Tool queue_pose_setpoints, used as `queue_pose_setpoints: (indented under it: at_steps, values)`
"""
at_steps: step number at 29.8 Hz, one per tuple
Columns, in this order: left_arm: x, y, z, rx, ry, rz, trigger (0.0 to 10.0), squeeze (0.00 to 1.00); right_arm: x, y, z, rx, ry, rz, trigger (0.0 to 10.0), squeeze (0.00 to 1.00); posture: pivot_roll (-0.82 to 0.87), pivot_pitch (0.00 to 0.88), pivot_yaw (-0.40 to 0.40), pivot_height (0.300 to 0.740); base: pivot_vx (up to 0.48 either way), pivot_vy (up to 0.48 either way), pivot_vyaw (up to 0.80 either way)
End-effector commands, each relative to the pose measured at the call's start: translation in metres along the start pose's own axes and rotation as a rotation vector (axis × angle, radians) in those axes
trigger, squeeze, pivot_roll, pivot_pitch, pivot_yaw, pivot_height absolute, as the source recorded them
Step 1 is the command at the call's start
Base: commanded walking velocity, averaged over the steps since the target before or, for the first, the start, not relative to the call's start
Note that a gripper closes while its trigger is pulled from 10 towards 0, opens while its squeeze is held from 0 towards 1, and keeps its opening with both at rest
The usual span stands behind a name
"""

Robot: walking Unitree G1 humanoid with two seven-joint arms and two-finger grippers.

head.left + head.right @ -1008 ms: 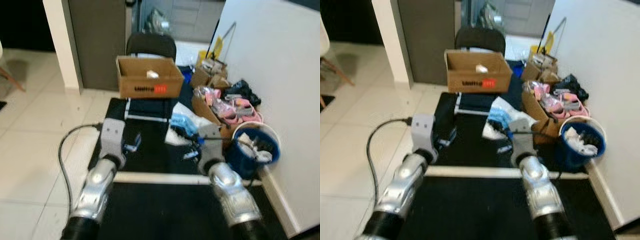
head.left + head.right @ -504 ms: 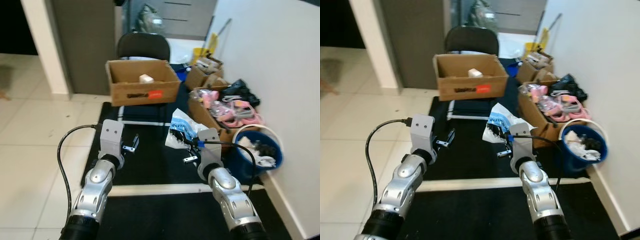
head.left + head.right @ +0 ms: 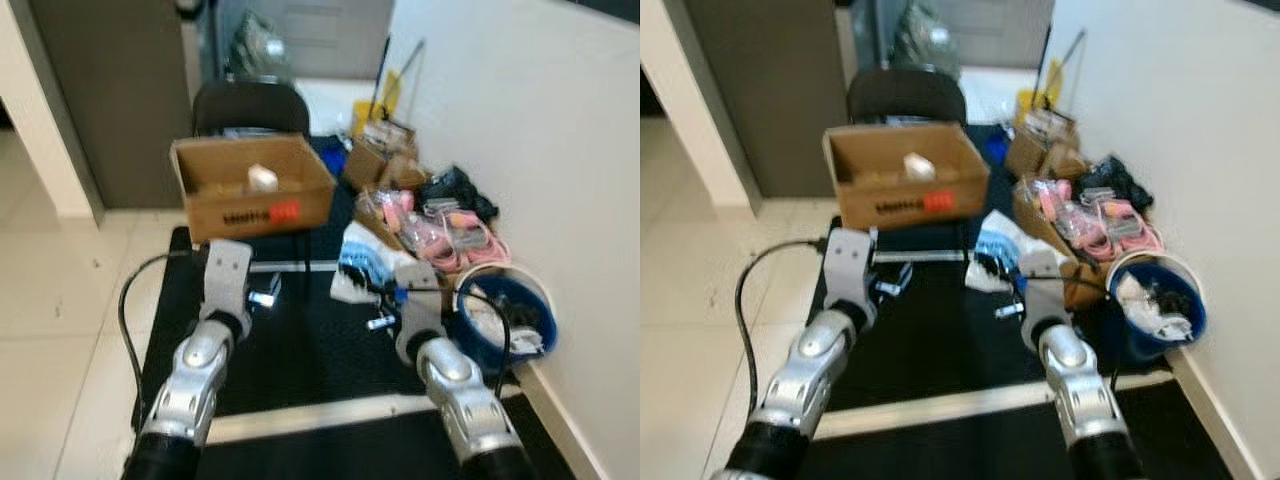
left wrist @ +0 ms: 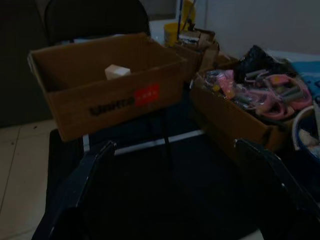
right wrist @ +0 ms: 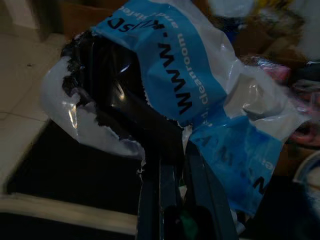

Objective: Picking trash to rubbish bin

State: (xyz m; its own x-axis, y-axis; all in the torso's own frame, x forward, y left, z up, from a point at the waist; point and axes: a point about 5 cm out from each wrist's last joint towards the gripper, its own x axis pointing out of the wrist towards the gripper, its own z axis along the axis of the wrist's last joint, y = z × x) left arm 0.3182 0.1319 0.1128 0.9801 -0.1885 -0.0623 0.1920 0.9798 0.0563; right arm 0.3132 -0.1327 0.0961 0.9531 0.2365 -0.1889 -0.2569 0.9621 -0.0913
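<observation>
My right gripper (image 3: 375,292) is shut on a crumpled white and blue plastic bag (image 3: 362,266), held above the black mat. In the right wrist view the bag (image 5: 200,85) drapes over the closed fingers (image 5: 167,172). A blue rubbish bin (image 3: 472,338) with a white rim stands by the wall just right of that gripper, with white trash inside. My left gripper (image 3: 262,292) hovers over the mat, open and empty; its two fingers (image 4: 82,177) stand wide apart in the left wrist view.
A cardboard box (image 3: 250,190) rests on a black chair (image 3: 248,102) straight ahead. Open boxes of pink and dark items (image 3: 425,215) line the white wall (image 3: 540,150) on the right. Light floor tiles (image 3: 60,290) lie left of the black mat (image 3: 300,345).
The whole picture has shifted, so the camera moved; the box and bin now sit further left. My right gripper still holds the bag and the left stays open.
</observation>
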Motion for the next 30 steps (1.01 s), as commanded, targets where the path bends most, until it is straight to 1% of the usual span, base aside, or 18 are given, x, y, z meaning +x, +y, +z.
queue_pose_setpoints:
  at_steps: [1, 2, 3, 4, 7, 8, 10, 12, 17, 18, 22, 26, 30]
  values:
    - [-0.002, 0.001, -0.007, 0.017, 0.024, 0.005, 10.0, 0.00, -0.003, -0.006, -0.013, 0.001, 0.041, -0.014, 10.0, 0.00, -0.08, 0.035, -0.061, 0.740, 0.450, 0.000, 0.00]
    - [-0.002, 0.001, -0.007, 0.017, 0.024, 0.005, 10.0, 0.00, -0.003, -0.006, -0.013, 0.001, 0.041, -0.014, 10.0, 0.00, -0.08, 0.035, -0.061, 0.740, 0.450, 0.000, 0.00]
    - [-0.003, 0.004, -0.014, 0.016, 0.046, 0.013, 10.0, 0.00, -0.004, -0.008, -0.020, 0.012, 0.063, -0.021, 10.0, 0.00, -0.08, 0.034, -0.060, 0.740, 0.450, 0.000, 0.00]
    - [-0.003, 0.004, -0.014, 0.016, 0.046, 0.013, 10.0, 0.00, -0.004, -0.008, -0.020, 0.012, 0.063, -0.021, 10.0, 0.00, -0.08, 0.034, -0.060, 0.740, 0.450, 0.000, 0.00]
    - [-0.005, 0.008, -0.026, 0.025, 0.086, 0.021, 10.0, 0.00, -0.004, -0.012, -0.037, 0.029, 0.124, -0.038, 10.0, 0.00, -0.08, 0.033, -0.057, 0.740, 0.450, 0.000, 0.00]
    - [-0.005, 0.008, -0.026, 0.025, 0.086, 0.021, 10.0, 0.00, -0.004, -0.012, -0.037, 0.029, 0.124, -0.038, 10.0, 0.00, -0.08, 0.033, -0.057, 0.740, 0.450, 0.000, 0.00]
    - [-0.006, 0.010, -0.032, 0.035, 0.110, 0.019, 10.0, 0.00, -0.005, -0.016, -0.051, 0.056, 0.176, -0.059, 10.0, 0.00, -0.07, 0.036, -0.054, 0.740, 0.450, 0.000, 0.00]
    - [-0.006, 0.011, -0.034, 0.042, 0.117, 0.013, 10.0, 0.00, -0.007, -0.018, -0.059, 0.048, 0.210, -0.059, 10.0, 0.00, -0.07, 0.038, -0.048, 0.740, 0.448, 0.000, 0.00]
    - [-0.004, 0.012, -0.033, 0.048, 0.117, 0.004, 10.0, 0.00, -0.007, -0.017, -0.061, 0.052, 0.211, -0.056, 10.0, 0.00, -0.06, 0.041, -0.038, 0.740, 0.450, 0.000, 0.00]
    - [-0.002, 0.014, -0.030, 0.056, 0.112, -0.007, 10.0, 0.00, -0.007, -0.016, -0.061, 0.066, 0.203, -0.062, 10.0, 0.00, -0.05, 0.049, -0.004, 0.740, 0.446, 0.000, 0.00]
    - [0.000, 0.015, -0.030, 0.060, 0.124, -0.033, 10.0, 0.00, -0.009, -0.015, -0.067, 0.096, 0.214, -0.079, 10.0, 0.00, -0.05, 0.063, 0.039, 0.740, 0.450, 0.000, 0.00]
    - [0.000, 0.012, -0.032, 0.077, 0.132, -0.065, 10.0, 0.00, -0.010, -0.016, -0.070, 0.108, 0.210, -0.104, 10.0, 0.00, -0.05, 0.077, 0.057, 0.740, 0.450, 0.000, 0.00]
    - [0.000, 0.011, -0.032, 0.076, 0.131, -0.069, 10.0, 0.00, -0.010, -0.016, -0.070, 0.114, 0.202, -0.112, 10.0, 0.00, -0.05, 0.079, 0.060, 0.740, 0.450, 0.000, 0.00]
